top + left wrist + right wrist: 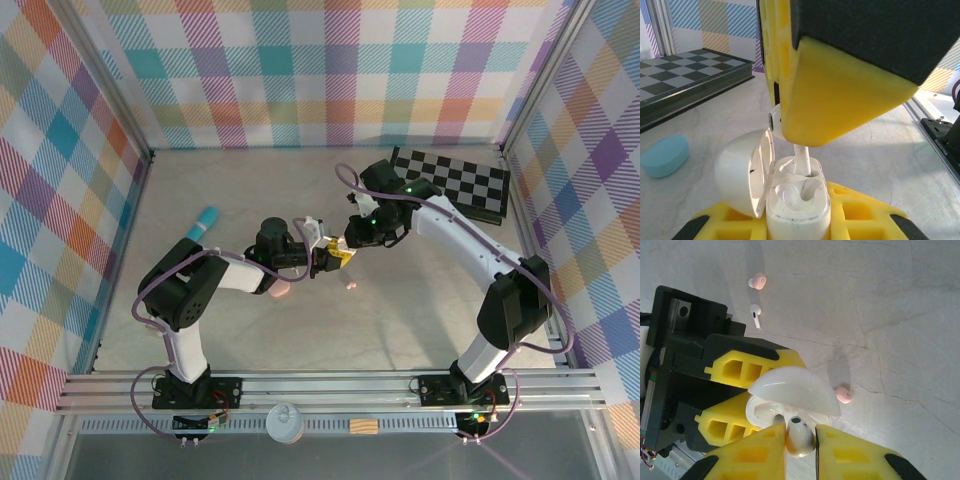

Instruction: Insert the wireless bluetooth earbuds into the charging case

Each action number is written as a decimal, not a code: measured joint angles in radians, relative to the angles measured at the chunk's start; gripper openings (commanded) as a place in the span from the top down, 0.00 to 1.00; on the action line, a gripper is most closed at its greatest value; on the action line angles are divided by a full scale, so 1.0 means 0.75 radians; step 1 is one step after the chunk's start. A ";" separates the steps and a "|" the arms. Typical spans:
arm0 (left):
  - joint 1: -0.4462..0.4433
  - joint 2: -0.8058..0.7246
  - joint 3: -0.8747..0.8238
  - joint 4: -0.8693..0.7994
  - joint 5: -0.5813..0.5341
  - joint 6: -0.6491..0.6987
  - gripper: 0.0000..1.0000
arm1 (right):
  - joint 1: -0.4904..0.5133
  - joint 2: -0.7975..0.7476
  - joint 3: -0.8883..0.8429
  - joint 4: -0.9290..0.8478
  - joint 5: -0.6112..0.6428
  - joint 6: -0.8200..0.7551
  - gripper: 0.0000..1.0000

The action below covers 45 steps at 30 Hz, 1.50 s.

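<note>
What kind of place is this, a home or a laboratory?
Probably a laboratory robot cell: plaid walls enclose the table, both arms are bolted to an aluminium rail, and a checkerboard lies at the back.

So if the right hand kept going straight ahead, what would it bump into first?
Most likely the open white case in the left hand; the right hand grips an earbud whose stem is right at its socket. Depth is unclear.

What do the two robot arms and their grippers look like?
The left arm and the right arm have black joints, white links and a looping lilac cable each. The left gripper and the right gripper have yellow fingers with hollow cells and black patches, on black bodies.
</note>
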 measured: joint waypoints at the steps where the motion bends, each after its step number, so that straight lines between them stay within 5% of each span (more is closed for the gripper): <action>1: 0.000 0.000 0.000 0.000 0.000 0.000 0.89 | 0.002 -0.002 0.002 -0.004 -0.001 -0.001 0.80; 39: -0.008 -0.020 0.001 -0.001 0.002 -0.001 0.89 | 0.002 -0.002 0.008 -0.019 -0.031 -0.031 0.80; 45: -0.008 -0.021 0.001 -0.002 0.002 -0.002 0.89 | 0.014 0.023 0.006 -0.009 -0.036 -0.036 0.70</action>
